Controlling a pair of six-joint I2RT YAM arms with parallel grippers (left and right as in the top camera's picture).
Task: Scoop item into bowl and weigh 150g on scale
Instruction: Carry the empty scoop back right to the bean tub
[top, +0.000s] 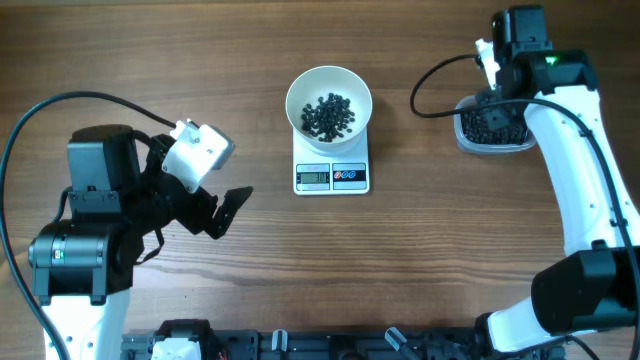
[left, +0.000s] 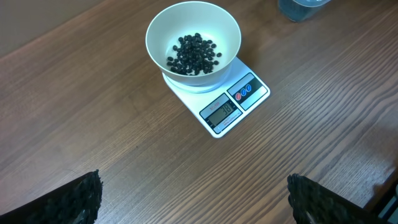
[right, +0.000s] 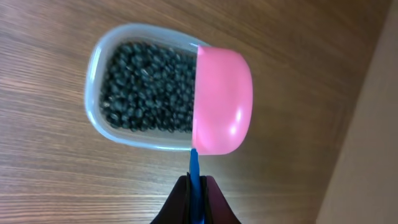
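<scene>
**Pink scoop at the tub, bowl on the scale**

My right tool (right: 196, 198) is pressing its two fingers together on the thin blue handle (right: 194, 163) of a pink rounded plastic scoop (right: 222, 102). The scoop is hanging at one end of the clear rounded-rectangular plastic tub (right: 92, 93), covering that end in my right wrist view. I cannot tell whether it is touching what lies inside. The tub is holding a dense mass of tiny round black beads (right: 146, 87). It is sitting on the brown wooden bench (top: 150, 50) at the right side, well apart from the scale.

The round plain white bowl (top: 298, 92) is sitting on the small white rectangular digital scale (top: 332, 177). It is covering the scale's rear part and leaving the grey display and three small buttons showing in front. A loose heap of the same black beads is lying in the bottom of the bowl, with bare white wall around it. The display's figures are too small for me to read.

My left tool (top: 225, 210) is hanging over the bench at the left. Its fingers are spreading wide, gripping nothing, and pointing toward the scale.
</scene>
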